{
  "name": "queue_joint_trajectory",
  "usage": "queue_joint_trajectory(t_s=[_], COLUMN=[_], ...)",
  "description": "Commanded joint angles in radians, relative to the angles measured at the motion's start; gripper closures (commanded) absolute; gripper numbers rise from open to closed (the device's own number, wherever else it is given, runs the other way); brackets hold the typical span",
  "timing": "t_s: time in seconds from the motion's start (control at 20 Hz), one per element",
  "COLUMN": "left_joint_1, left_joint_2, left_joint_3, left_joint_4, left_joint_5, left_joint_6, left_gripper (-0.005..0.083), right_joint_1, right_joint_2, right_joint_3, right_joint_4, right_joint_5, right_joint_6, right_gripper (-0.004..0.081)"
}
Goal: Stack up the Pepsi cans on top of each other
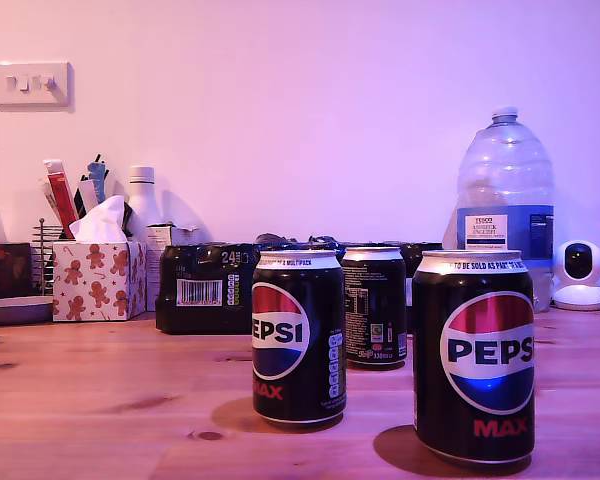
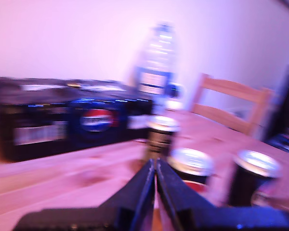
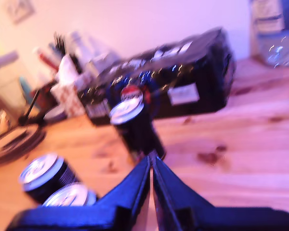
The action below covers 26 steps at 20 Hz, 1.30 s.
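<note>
The exterior view sits low at surface (image 1: 100,400) level, close to the Pepsi cans (image 1: 298,335), facing the wall. Each wrist view looks forward along its closed hand, first (image 2: 155,168) and second (image 3: 151,163), from above the surface; both are blurred. All three share the cans and multipack (image 1: 208,288).

3 glossy metal Pepsi cans (image 1: 299,338) on grained wood table (image 1: 100,390).

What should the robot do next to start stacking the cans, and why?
Probably open my first tool and ease toward the nearest Pepsi Max can. Its jaws look closed, with nothing between them. All three cans stand apart on the wooden table, none stacked: front can, middle can, back can. My second tool looks closed too.
</note>
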Motion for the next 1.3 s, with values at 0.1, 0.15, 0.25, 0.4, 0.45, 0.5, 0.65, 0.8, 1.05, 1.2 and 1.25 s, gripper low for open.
queue_joint_trajectory(t_s=[0.1,0.15,0.25,0.4,0.45,0.5,0.65,0.8,1.05,1.2,1.25], left_joint_1=[-0.15,-0.196,-0.277,-0.362,-0.379,-0.392,-0.406,-0.406,-0.406,-0.406,-0.406], left_joint_2=[0.005,0.016,0.044,0.077,0.087,0.097,0.108,0.108,0.108,0.108,0.108], left_joint_3=[-0.014,-0.014,-0.014,-0.014,-0.014,-0.014,-0.014,-0.014,-0.014,-0.014,-0.014], left_joint_4=[-0.045,-0.06,-0.067,-0.06,-0.06,-0.06,-0.06,-0.06,-0.06,-0.061,-0.061], left_joint_5=[-0.09,-0.111,-0.16,-0.22,-0.235,-0.241,-0.249,-0.258,-0.258,-0.257,-0.257], left_joint_6=[0.064,0.068,0.092,0.122,0.122,0.122,0.122,0.122,0.121,0.121,0.119], left_gripper=[0.0793,0.0793,0.0793,0.0793,0.0793,0.0793,0.0793,0.0793,0.0793,0.0793,0.0793], right_joint_1=[0.064,0.087,0.138,0.229,0.259,0.291,0.376,0.469,0.579,0.583,0.583], right_joint_2=[-0.006,-0.006,-0.006,-0.006,-0.006,-0.006,-0.006,-0.006,-0.006,-0.006,-0.003], right_joint_3=[0.056,0.061,0.064,0.064,0.064,0.064,0.063,0.063,0.063,0.063,0.062], right_joint_4=[-0.1,-0.129,-0.167,-0.186,-0.19,-0.194,-0.202,-0.193,-0.194,-0.192,-0.193], right_joint_5=[0.032,0.031,0.031,0.032,0.038,0.057,0.092,0.08,0.152,0.217,0.221], right_joint_6=[-0.021,-0.021,-0.021,-0.014,-0.02,-0.024,-0.04,-0.037,-0.012,-0.014,-0.014], right_gripper=[0.0782,0.0783,0.0783,0.0783,0.0783,0.0783,0.0759,0.0465,0.0267,0.024,0.024])
